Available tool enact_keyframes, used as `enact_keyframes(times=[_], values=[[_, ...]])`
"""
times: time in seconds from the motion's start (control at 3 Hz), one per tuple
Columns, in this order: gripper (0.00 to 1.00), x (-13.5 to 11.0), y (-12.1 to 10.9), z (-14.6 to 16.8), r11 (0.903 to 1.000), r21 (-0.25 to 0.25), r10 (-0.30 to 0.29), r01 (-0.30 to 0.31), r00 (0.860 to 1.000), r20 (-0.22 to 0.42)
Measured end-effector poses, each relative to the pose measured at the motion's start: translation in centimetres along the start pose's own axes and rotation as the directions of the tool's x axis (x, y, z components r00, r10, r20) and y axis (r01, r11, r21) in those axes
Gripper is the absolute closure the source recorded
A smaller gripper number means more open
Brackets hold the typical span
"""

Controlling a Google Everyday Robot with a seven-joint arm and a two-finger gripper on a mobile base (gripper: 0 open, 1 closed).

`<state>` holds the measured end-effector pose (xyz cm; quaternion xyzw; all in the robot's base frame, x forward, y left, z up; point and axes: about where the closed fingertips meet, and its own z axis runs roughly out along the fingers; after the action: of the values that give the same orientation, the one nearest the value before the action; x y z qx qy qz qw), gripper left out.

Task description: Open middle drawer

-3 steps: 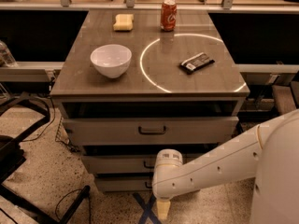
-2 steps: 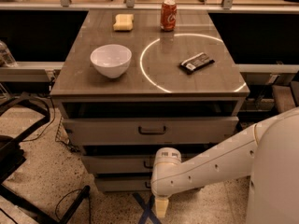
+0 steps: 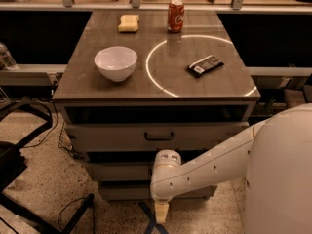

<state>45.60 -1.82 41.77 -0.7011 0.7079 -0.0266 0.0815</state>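
The grey cabinet has three drawer fronts below its top. The middle drawer (image 3: 117, 172) is the mid-sized grey front under the taller top drawer (image 3: 107, 136); it looks shut. Its handle is hidden behind my arm. My white arm reaches in from the right and crosses the middle and bottom fronts. The gripper (image 3: 161, 212) points down at the floor in front of the bottom drawer (image 3: 122, 192), below the middle drawer's centre.
On the cabinet top stand a white bowl (image 3: 115, 63), a red can (image 3: 175, 15), a yellow sponge (image 3: 128, 23) and a dark snack bar (image 3: 205, 65). A black chair base (image 3: 29, 199) and cables lie on the floor at left. Shelving runs behind.
My arm's end and gripper have shifted slightly to the left in front of the lower drawers. The drawers have not moved.
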Motion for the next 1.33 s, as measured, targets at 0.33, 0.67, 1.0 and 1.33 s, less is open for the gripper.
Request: enact_keyframes(times=[0.33, 0.67, 1.0, 1.33], values=[[0.47, -0.7, -0.1, 0.7, 0.9998, -0.019, 0.000, 0.000, 1.000, 0.014], [0.57, -0.7, -0.1, 0.5, 0.9998, -0.019, 0.000, 0.000, 1.000, 0.014], [0.36, -0.7, -0.2, 0.0, 0.9998, -0.019, 0.000, 0.000, 1.000, 0.014], [0.12, -0.7, -0.2, -0.3, 0.9998, -0.019, 0.000, 0.000, 1.000, 0.014]])
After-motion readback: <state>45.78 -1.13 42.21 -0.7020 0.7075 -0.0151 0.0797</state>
